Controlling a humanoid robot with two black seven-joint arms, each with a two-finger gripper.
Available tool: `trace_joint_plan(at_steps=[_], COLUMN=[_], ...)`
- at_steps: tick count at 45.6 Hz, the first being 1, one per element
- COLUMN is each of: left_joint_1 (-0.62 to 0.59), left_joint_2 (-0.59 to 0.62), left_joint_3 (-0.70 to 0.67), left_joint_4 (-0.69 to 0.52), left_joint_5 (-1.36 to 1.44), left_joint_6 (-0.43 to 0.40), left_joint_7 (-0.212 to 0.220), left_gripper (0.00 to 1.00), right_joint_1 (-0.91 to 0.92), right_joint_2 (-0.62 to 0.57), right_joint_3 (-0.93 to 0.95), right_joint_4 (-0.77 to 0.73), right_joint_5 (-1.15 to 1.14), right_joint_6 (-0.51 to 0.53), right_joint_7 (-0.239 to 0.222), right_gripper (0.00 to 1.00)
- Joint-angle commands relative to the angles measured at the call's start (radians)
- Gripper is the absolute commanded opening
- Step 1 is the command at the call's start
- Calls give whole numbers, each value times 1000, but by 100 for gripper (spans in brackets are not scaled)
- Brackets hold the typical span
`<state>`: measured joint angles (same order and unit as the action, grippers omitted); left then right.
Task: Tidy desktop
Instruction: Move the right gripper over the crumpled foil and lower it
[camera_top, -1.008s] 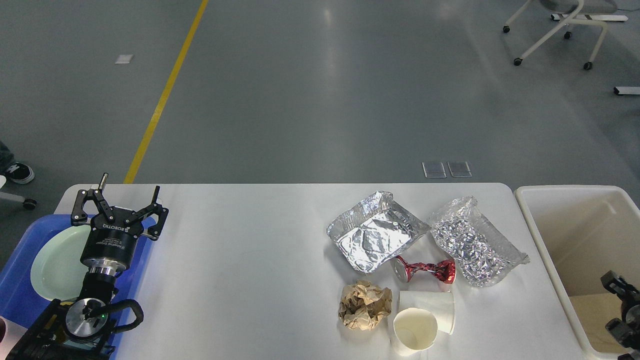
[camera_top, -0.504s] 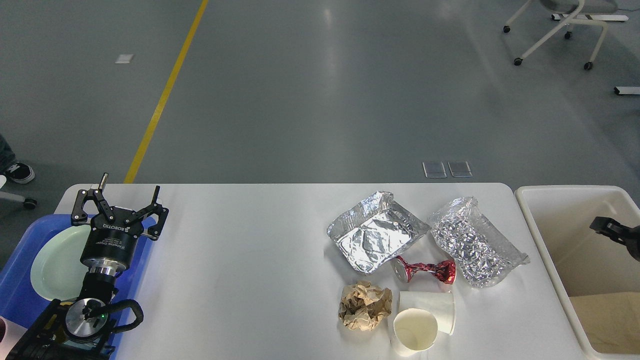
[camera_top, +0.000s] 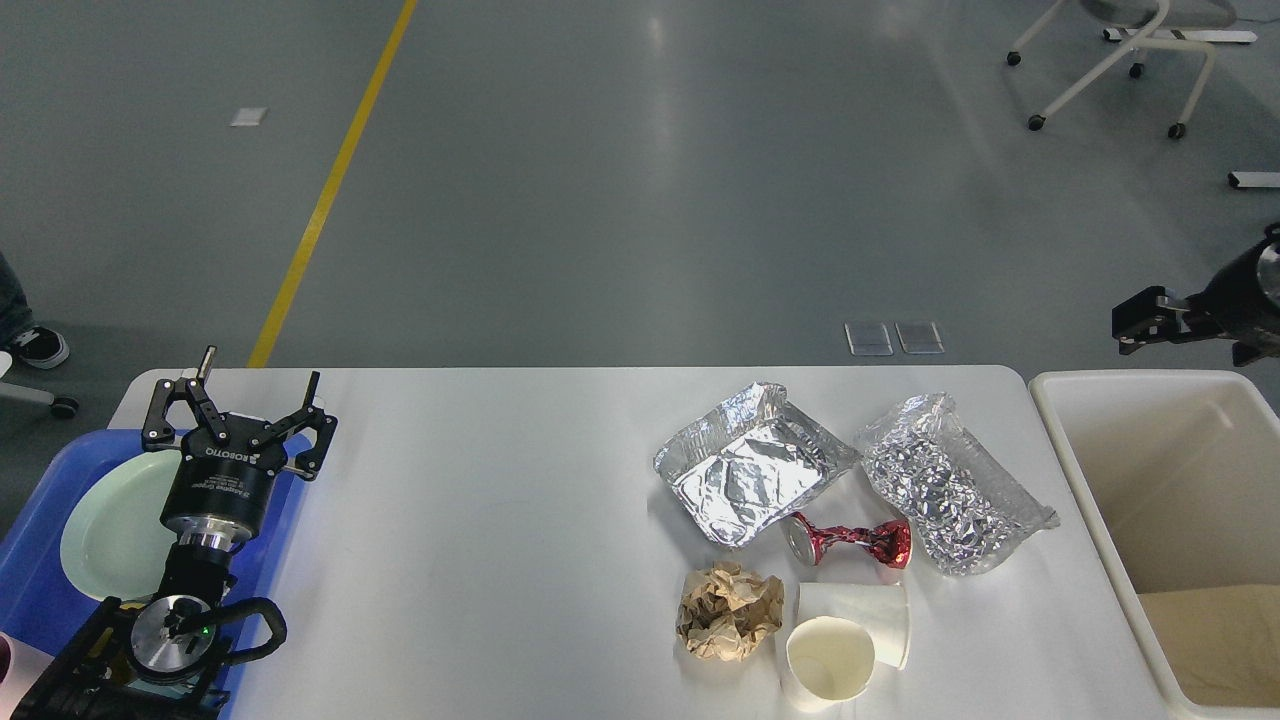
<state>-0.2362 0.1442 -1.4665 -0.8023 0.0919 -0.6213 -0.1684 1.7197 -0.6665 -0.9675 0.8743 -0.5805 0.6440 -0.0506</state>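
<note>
The white desktop carries litter on its right half: a foil tray, a crinkled silver bag, a crushed red can, a brown paper ball and two paper cups. My left gripper hovers open above the far edge of the blue tray, nothing between its fingers. My right gripper is raised at the right edge, above the far rim of the cream bin; it is dark and small, so its fingers cannot be told apart.
A pale green plate lies in the blue tray. The cream bin stands just off the table's right end with brown material in its bottom. A wheeled chair base is far back on the grey floor.
My right arm rose from low inside the bin, up past its wall, to above the bin's far rim and moved leftward. The left arm and the litter stayed still.
</note>
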Motion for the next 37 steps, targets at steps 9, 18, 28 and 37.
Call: trace_joint_plan(at_steps=[9, 18, 28, 37], left_joint_1=[2, 3, 2, 2], left_joint_2=[0, 0, 0, 0], left_joint_3=[0, 0, 0, 0], left_joint_4=[2, 0, 0, 2], left_joint_5=[0, 0, 0, 0], left_joint_6=[0, 0, 0, 0], left_joint_7=[1, 0, 0, 1], left_gripper=[96, 96, 96, 96], right_joint_1=[450, 773, 906, 905], right_joint_2=[157, 229, 327, 364], right_joint_3=[-249, -316, -297, -290], right_joint_4=[334, 690, 790, 790], right_joint_5=[247, 430, 570, 579], right_joint_6=[267, 261, 249, 250], right_joint_7=[-6, -80, -83, -81], right_gripper=[100, 100, 100, 100])
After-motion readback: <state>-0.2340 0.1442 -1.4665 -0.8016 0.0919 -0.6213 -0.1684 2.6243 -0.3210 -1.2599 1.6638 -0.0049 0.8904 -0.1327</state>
